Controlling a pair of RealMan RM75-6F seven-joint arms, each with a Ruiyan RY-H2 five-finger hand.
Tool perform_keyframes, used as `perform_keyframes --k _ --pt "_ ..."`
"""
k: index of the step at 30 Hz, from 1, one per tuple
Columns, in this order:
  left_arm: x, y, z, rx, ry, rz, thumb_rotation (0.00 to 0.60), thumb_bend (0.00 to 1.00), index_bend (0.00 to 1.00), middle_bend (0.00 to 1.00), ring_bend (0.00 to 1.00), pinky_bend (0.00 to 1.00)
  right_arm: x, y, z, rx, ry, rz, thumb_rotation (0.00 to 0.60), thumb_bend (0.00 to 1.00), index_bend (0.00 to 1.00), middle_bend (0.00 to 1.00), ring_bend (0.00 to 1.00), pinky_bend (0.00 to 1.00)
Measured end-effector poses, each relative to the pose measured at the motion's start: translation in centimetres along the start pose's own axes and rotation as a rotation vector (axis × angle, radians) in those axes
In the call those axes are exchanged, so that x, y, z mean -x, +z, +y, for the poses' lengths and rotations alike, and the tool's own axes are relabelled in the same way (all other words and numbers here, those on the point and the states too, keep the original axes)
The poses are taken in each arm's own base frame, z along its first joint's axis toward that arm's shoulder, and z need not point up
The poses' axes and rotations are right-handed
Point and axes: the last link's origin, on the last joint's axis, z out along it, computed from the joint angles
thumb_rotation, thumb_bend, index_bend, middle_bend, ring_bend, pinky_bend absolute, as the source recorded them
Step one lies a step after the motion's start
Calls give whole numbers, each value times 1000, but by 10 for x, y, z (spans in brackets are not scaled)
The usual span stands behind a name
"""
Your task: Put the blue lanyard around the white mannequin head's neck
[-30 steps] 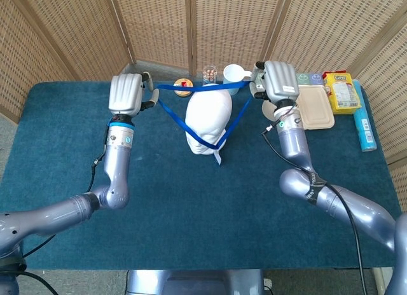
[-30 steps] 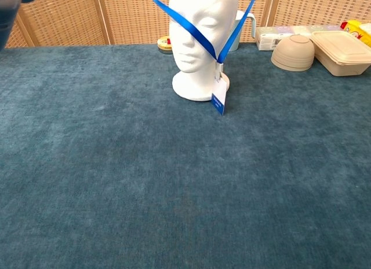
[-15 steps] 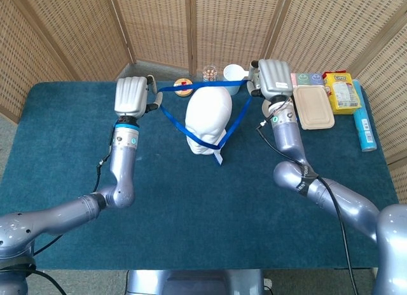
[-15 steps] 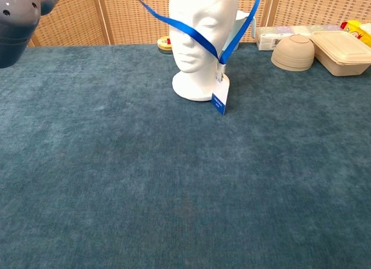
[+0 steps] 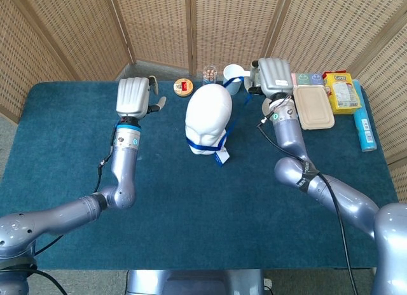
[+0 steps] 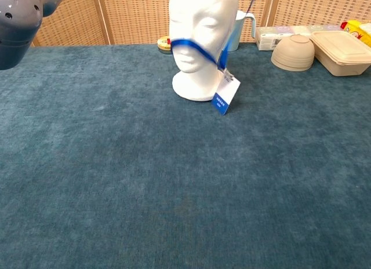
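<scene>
One smooth white foam mannequin head (image 5: 208, 119) stands far centre on the blue napped cloth (image 6: 174, 188), one flat blue ribbon lanyard (image 6: 194, 47) across its face, card (image 6: 225, 95) dangling. My left hand (image 5: 133, 96) is spread, holding nothing; my right hand (image 5: 273, 78) pinches one strand.

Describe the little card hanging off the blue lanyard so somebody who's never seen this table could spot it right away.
Start at the white mannequin head standing on the blue table. A blue lanyard crosses its face, and the badge card hangs from it beside the head's base, tilted. It is the only small blue and white tag there; the containers near it are beige.
</scene>
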Motion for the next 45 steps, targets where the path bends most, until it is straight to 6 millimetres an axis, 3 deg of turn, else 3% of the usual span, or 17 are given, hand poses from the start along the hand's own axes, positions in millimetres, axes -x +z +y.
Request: perform_keyframes --k 3,5,10,21,24,32,45 --pt "-2 -1 1 6 2 11 483 240 591 800 795 1000 -1 0 1 2 -6 -10 126 459 470 936 1000 1000" --pt "-3 -1 2 12 3 19 477 233 583 762 756 1000 -2 0 3 5 -6 -17 111 447 448 936 1000 1000" --pt "-6 -4 1 22 4 29 472 229 558 715 705 976 -4 -2 6 12 -6 -29 106 425 425 936 1000 1000" --pt "-22 -24 -22 12 -44 -5 471 228 529 651 622 776 -23 -20 15 0 107 66 106 415 448 924 1000 1000" --pt "-28 -34 -35 6 -39 -22 470 228 523 629 593 745 -25 -29 20 -7 143 86 107 416 454 908 1000 1000" --pt "-38 -80 -95 16 71 -102 472 194 477 569 520 656 -31 -65 43 -45 169 120 107 420 467 883 1000 1000" --pt "-50 -145 -168 -34 88 -178 471 189 458 543 483 611 -25 -130 99 -66 95 138 108 434 493 854 998 1000"
